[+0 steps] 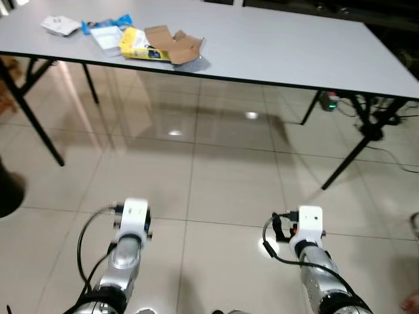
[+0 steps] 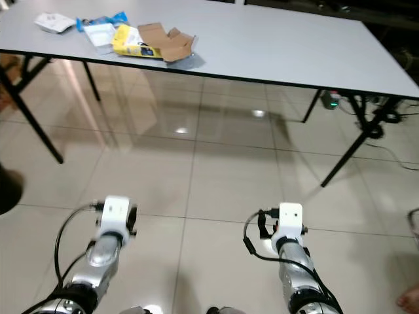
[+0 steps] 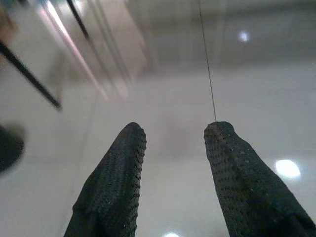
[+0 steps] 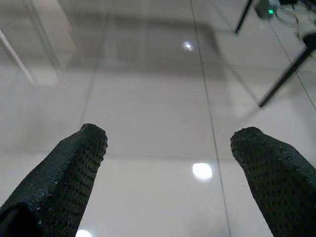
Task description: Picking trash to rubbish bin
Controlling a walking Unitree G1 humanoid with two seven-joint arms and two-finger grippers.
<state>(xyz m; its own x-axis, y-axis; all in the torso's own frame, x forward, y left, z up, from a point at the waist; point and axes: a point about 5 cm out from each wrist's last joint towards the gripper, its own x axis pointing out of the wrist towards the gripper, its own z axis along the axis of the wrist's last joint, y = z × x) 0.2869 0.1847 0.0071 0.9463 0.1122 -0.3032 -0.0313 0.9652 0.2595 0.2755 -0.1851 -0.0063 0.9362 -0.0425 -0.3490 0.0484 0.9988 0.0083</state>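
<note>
Grey table (image 1: pixel 275 46) held the trash at its far left: torn cardboard box (image 1: pixel 173 44), yellow packet (image 1: pixel 136 43), blue wrappers (image 1: pixel 105 26); both arms low over tile. Left gripper (image 3: pixel 175 131) gaped moderately, empty; right gripper (image 4: pixel 170 138) gaped wide, empty. Best step closer, veer left, then raise an arm.

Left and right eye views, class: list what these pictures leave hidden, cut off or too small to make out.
1. Print on the yellow packet: too small in the left eye view.
2. Rubbish bin: cannot be made out; dark shape is cut by the frame edge.
3. Blue wrapper: contents unclear, partly under other litter.
4. Table: far side cut by the top edge.
5. Left wrist view: background blurred beyond the left gripper.
</note>
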